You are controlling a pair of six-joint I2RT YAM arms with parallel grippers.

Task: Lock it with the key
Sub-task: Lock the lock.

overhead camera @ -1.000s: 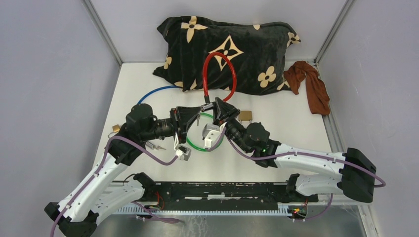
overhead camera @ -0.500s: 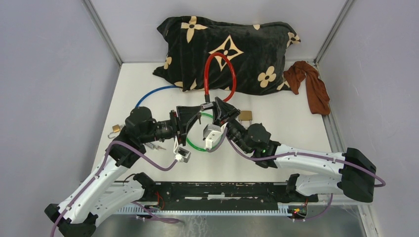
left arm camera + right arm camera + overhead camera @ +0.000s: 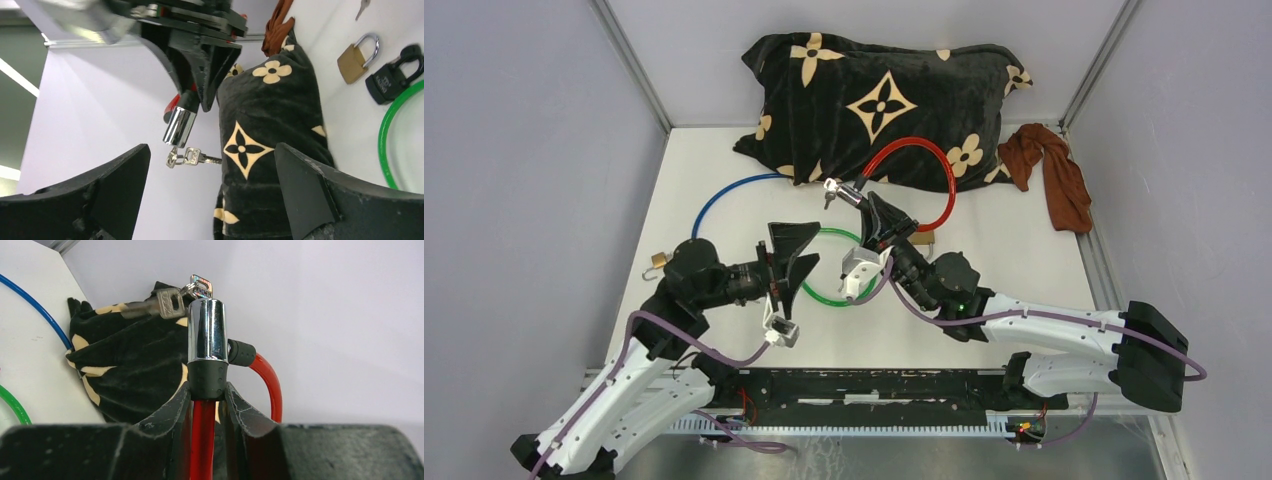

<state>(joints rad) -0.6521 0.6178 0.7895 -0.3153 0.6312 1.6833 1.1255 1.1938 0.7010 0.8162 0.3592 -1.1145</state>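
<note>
White tabletop point(image 3: 1024, 260) inside a grey-walled enclosure, where two robot arms meet over a scatter of locks. The right gripper point(image 3: 874, 208) is clamped on the red cable lock point(image 3: 936, 165), its two fingers point(image 3: 170, 412) squeezing the black collar just below the chrome cylinder point(image 3: 207, 330), which stands upright between them in the right wrist view. The red loop arcs away from the gripper, lifted off the table in front of a black pillow point(image 3: 884, 60) with cream flower motifs. A bunch of keys point(image 3: 170, 302) hangs from a ring at the cylinder's free end; the blur makes it hard to say whether one of them sits in the keyhole.

The left gripper point(image 3: 802, 255) stands apart from the lock with its jaws spread wide and nothing between them. Its wrist camera looks between the fingers at the cylinder and dangling keys.

On the table, a green cable point(image 3: 819, 298) loops beneath both grippers and a blue cable point(image 3: 724, 195) curves off to the left. A brass padlock point(image 3: 355, 57) and a black padlock point(image 3: 387, 80) lie beside the green loop. A brown cloth point(image 3: 1059, 175) is bunched against the right wall.
</note>
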